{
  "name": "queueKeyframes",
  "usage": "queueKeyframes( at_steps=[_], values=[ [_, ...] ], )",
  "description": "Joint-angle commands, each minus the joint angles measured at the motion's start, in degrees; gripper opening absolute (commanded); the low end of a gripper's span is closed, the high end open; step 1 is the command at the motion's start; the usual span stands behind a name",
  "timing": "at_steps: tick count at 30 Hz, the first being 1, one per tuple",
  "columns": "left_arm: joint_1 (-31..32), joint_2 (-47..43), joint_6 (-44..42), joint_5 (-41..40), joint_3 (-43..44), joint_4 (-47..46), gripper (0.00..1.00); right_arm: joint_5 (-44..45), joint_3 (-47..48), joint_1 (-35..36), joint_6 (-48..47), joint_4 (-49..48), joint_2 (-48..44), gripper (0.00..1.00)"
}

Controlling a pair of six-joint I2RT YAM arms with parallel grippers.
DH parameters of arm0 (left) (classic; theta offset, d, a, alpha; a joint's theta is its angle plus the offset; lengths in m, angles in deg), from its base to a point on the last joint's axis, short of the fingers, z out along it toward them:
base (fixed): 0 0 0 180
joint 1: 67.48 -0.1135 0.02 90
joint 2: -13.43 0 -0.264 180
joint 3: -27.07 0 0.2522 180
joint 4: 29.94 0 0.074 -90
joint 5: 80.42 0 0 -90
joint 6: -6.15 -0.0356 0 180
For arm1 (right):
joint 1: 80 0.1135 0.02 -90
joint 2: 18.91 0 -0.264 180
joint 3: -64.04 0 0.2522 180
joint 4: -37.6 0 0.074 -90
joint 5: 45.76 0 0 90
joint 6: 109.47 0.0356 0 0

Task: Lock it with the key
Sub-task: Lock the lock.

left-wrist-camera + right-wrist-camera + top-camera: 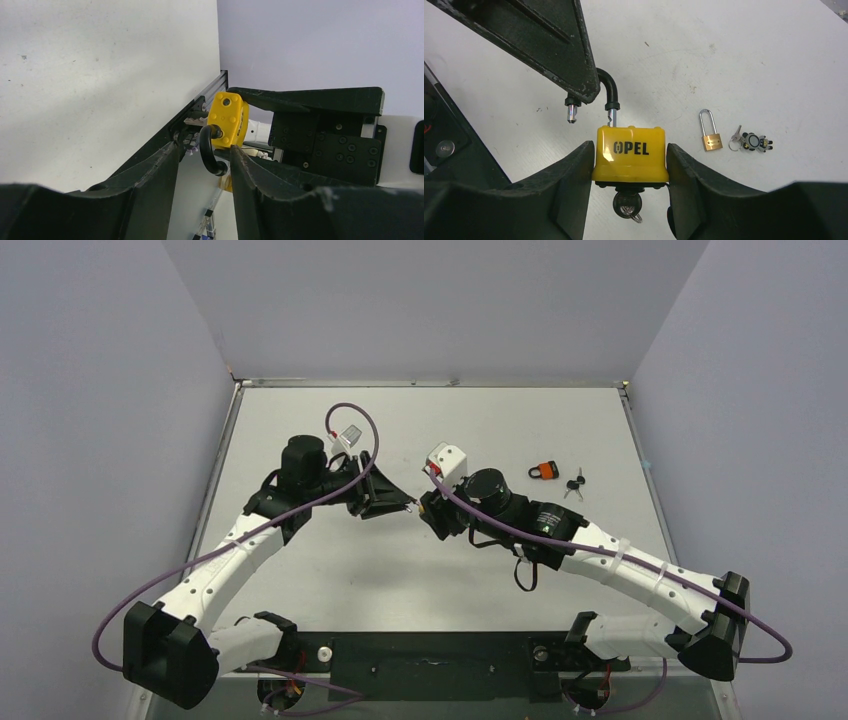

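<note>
A yellow padlock (631,155) marked OPEL hangs above the table, my right gripper (630,165) shut on its two sides. The key (626,204) sticks out of the lock's underside, with a small ring on it. Its black shackle (609,87) is swung open, and the free end (571,112) is out of the body. My left gripper (204,150) is open around the shackle (207,157); the bend rests against the right finger, with a gap to the left one. In the top view both grippers (400,502) (428,508) meet at mid-table.
A small brass padlock (710,135) and a key on a round fob (751,142) lie on the white table. The top view shows an orange padlock (543,471) and keys (574,483) at the right back. A metal rail (210,95) edges the table.
</note>
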Motion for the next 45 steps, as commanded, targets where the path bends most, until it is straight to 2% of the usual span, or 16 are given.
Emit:
queueKeyframes(
  at_steps=[1, 10, 17, 19, 20, 23, 24, 26, 27, 28, 29, 31, 34, 39, 42, 45],
  values=[
    [0.85, 0.4, 1.01, 2.2, 2.71, -4.77, 0.37, 1.47, 3.87, 0.8, -1.24, -1.89, -2.32, 0.0],
    [1.61, 0.86, 0.22, 4.34, 3.84, -5.26, 0.22, -0.81, 5.24, 0.89, -1.96, -0.18, -2.52, 0.0],
    [2.51, 1.66, -0.79, 6.2, 4.87, -4.84, 0.18, -1.72, 6.73, 0.94, -2.86, 1.67, -3.32, 0.0],
    [2.74, 1.89, -0.83, 6.33, 5.09, -4.75, 0.12, -3.44, 7.15, 0.93, -3.0, 2.07, -3.46, 0.0],
    [2.81, 1.91, -0.73, 6.34, 5.08, -4.83, 0.03, -3.85, 7.32, 0.9, -3.06, 2.24, -3.49, 0.0],
    [3.3, 1.4, -0.88, 6.45, 5.81, -5.38, 0.0, -4.78, 8.36, 0.81, -3.05, 2.95, -3.24, 0.01],
    [3.6, 1.01, -1.14, 6.4, 6.1, -5.41, 0.0, -5.55, 8.88, 0.84, -2.96, 3.07, -3.2, 0.04],
    [3.86, 0.16, -2.34, 5.77, 8.85, -4.48, 0.0, -6.88, 9.58, 0.84, -2.77, 2.71, -3.48, 0.23],
    [3.9, -0.46, -3.04, 4.6, 9.82, -2.62, 0.0, -7.17, 9.8, 0.86, -2.53, 2.52, -3.72, 0.39],
    [3.93, -0.89, -4.55, 3.93, 12.23, -1.57, 0.0, -7.57, 10.3, 0.86, -2.47, 2.09, -4.3, 0.46],
    [3.93, -1.62, -5.25, 2.29, 13.62, 0.57, 0.0, -7.69, 10.56, 0.82, -2.26, 1.85, -4.83, 0.59],
    [3.98, -2.45, -6.89, -0.05, 17.34, 3.53, 0.0, -7.74, 11.58, 0.81, -2.0, 0.95, -6.23, 0.72],
    [4.07, -3.62, -7.36, -3.89, 22.19, 5.89, 0.0, -7.5, 13.42, 0.83, -1.85, -0.84, -8.83, 0.75],
    [4.53, -5.9, -5.16, -7.4, 26.11, 3.52, 0.0, -7.66, 15.78, 0.77, -2.34, -3.33, -11.24, 0.77],
    [5.12, -6.48, -4.39, -8.6, 28.9, 1.4, 0.0, -8.94, 17.74, -0.34, -3.0, -3.93, -10.81, 0.76],
    [5.91, -6.43, -5.96, -10.08, 32.1, 2.08, 0.0, -14.37, 18.85, -3.34, -2.0, -5.47, -10.34, 0.72]
  ],
)
